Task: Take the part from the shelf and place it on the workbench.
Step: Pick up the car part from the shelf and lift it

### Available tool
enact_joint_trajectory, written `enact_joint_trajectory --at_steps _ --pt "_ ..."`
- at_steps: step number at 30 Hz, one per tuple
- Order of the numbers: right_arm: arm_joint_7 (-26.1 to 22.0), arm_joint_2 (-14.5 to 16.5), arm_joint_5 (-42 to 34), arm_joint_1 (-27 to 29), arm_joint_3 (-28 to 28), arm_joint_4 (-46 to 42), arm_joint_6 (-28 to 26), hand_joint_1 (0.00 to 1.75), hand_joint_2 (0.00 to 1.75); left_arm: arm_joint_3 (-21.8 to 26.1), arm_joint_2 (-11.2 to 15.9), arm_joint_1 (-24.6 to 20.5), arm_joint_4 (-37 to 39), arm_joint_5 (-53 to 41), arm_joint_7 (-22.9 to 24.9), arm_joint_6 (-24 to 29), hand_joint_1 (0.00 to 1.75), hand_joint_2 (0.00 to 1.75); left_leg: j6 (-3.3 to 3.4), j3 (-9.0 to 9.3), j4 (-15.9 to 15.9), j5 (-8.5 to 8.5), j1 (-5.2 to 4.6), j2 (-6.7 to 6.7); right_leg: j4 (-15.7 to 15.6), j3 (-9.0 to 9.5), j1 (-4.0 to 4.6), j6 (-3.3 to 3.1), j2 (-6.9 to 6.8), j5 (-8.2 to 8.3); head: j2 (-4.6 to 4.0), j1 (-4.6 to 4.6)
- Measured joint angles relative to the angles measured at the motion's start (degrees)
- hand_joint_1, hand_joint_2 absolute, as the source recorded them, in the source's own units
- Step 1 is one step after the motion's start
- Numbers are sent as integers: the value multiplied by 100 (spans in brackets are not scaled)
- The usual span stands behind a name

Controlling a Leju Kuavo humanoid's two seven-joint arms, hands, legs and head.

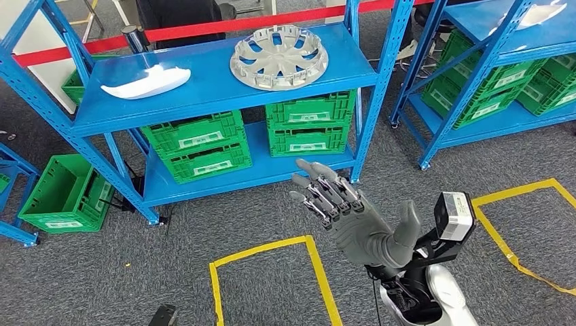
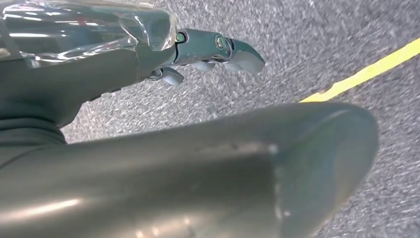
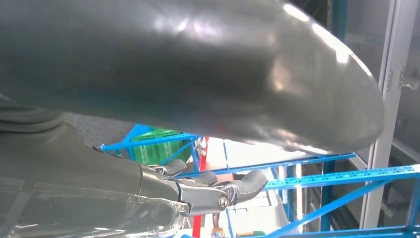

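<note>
- Two parts are seen on the top board of the blue shelf (image 1: 204,95): a white moulded part (image 1: 146,82) on the left and a silver wheel cover (image 1: 278,56) on the right, well apart, both lying flat.
- Four green crates (image 1: 197,146) are stacked in two pairs on the lower board, and one more green crate (image 1: 61,193) stands on the floor at the left.
- A second blue shelf (image 1: 489,75) with further green crates stands at the right.
- The floor is grey carpet (image 1: 170,238), marked with two yellow tape outlines (image 1: 312,258); a red barrier tape (image 1: 204,28) runs behind the shelf.
- The right hand (image 1: 339,204) is raised in front of the shelf, fingers spread and holding nothing, well short of both parts.
- In the left wrist view, the left hand (image 2: 148,59) is shown over the carpet beside a yellow line, fingers extended and nothing gripped.
</note>
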Motion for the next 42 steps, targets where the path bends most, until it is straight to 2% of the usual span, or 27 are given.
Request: enact_joint_trajectory --at_steps 1,2,4,6,9,11,13,15,16,17,19,20,21,22,26,27,29,30,31,32,33,34,35,36,38,40,42 --pt "-1 1 5 0 3 1 34 0 0 -1 -1 -1 0 -2 12 -16 0 0 -5 -96 153 11 7 1 1 5 4 -3 4 -3 0 0" --pt "-3 2 11 0 4 1 71 0 0 -2 -1 -4 0 -2 21 -25 0 0 2 -84 75 133 11 1 1 14 6 -6 10 -7 0 0" --pt "-5 9 36 -5 7 -3 141 0 0 -3 8 -21 0 -1 26 -29 0 0 62 227 -652 565 3 -1 -3 42 10 -12 25 -16 0 0" --pt "-7 23 66 -16 9 -11 210 0 0 -4 28 -49 0 3 26 -28 0 0 149 530 -1316 784 -34 4 -9 40 28 2 35 -24 0 3" --pt "-6 45 88 -28 19 -22 271 0 0 -5 48 -74 0 20 25 -26 0 0 239 625 -1520 747 -93 6 -50 30 22 85 35 -31 0 1" --pt "-7 50 87 -46 27 -37 303 0 0 -4 43 -71 0 31 19 -26 0 0 291 751 -1651 789 -77 8 65 -8 43 122 9 -91 0 8" --pt "-7 49 89 -64 38 -46 339 0 0 -3 25 -71 0 43 10 -27 0 0 328 859 -1748 819 -50 13 627 -293 55 91 -12 -299 0 19" --pt "-4 47 92 -65 56 -45 363 0 0 -3 15 -69 0 55 6 -27 0 0 349 890 -1752 786 -56 5 1393 -749 50 74 -12 -524 0 21" --pt "-3 43 92 -60 63 -45 373 0 0 -3 12 -64 0 59 4 -27 0 0 349 909 -1750 763 -58 -2 1579 -891 45 100 -12 -536 0 21" --pt "-2 40 92 -61 70 -45 386 0 0 -3 9 -57 0 63 2 -27 0 0 340 938 -1748 736 -58 -12 1543 -917 40 147 -13 -455 0 21" --pt "-1 34 92 -67 81 -45 421 0 0 -3 1 -47 0 82 -5 -26 0 0 299 1020 -1729 659 -53 -29 838 -628 20 263 -21 -86 0 23" --pt "1 34 92 -72 87 -45 439 0 0 -2 -1 -45 0 95 -10 -22 0 0 267 1048 -1695 599 -66 -35 438 -436 14 282 -25 77 0 22" --pt "3 38 91 -75 94 -45 457 0 0 -2 -1 -43 0 109 -18 -15 0 0 238 1066 -1664 542 -77 -37 146 -291 11 265 -27 181 0 21" --pt "7 39 89 -77 98 -45 473 0 0 -1 1 -41 0 121 -25 -7 0 0 209 1074 -1640 493 -87 -36 0 -213 18 221 -28 215 0 19" --pt "30 55 81 -85 103 -46 527 0 0 -4 9 -33 -5 134 -47 18 0 0 102 1058 -1494 324 -44 -13 -32 -121 3 36 1 127 0 11" --pt "34 63 78 -91 105 -47 538 0 0 -4 15 -33 -7 137 -52 29 0 0 70 954 -1269 217 -31 -8 -38 -79 -15 -7 6 97 0 9" --pt "42 72 72 -99 111 -47 550 0 0 -3 22 -22 -9 146 -57 54 0 0 9 505 -476 -64 -6 -2 -39 -4 -6 -72 8 22 0 2" --pt "46 73 70 -100 115 -46 551 0 0 -3 22 -10 -9 151 -57 62 0 0 -9 245 -92 -152 5 -2 -38 33 3 -84 13 -16 0 3" --pt "52 73 69 -99 120 -46 552 0 0 -4 19 5 -9 155 -57 66 0 0 -16 49 135 -138 12 -1 -37 79 11 -85 23 -59 0 3" --pt "61 74 69 -99 124 -45 552 0 0 -5 16 18 -9 157 -57 69 0 0 -9 -37 128 4 15 -1 -38 138 17 -81 33 -104 0 3" --pt "72 76 68 -99 128 -45 553 0 0 -7 15 27 -9 161 -57 72 0 0 15 2 -124 261 13 -1 -39 210 25 -74 43 -153 0 3" --pt "81 80 68 -100 131 -46 555 0 0 -7 20 32 -9 165 -57 75 0 0 62 124 -538 571 1 -1 -47 278 29 -67 49 -207 0 4" --pt "89 84 68 -103 133 -46 556 0 0 -7 33 33 -8 168 -56 77 0 0 117 261 -908 790 -19 3 -60 336 35 -52 51 -255 0 12" --pt "93 89 68 -106 134 -46 557 0 0 -8 45 32 -7 170 -56 78 0 0 182 378 -1203 920 -51 6 -78 379 30 -32 54 -292 0 15" --pt "97 101 68 -110 139 -46 560 0 0 -8 69 25 -6 173 -56 79 0 0 303 496 -1457 881 -118 16 -112 419 19 42 54 -300 0 19" --pt "99 108 66 -109 145 -52 564 0 0 -8 78 27 -8 179 -58 81 0 0 398 665 -1645 850 -134 14 -97 459 13 122 39 -268 0 14" --pt "100 103 65 -125 152 -59 569 0 0 -7 70 32 -11 184 -62 82 0 0 451 877 -1774 844 -107 4 201 341 17 142 23 -300 0 21"
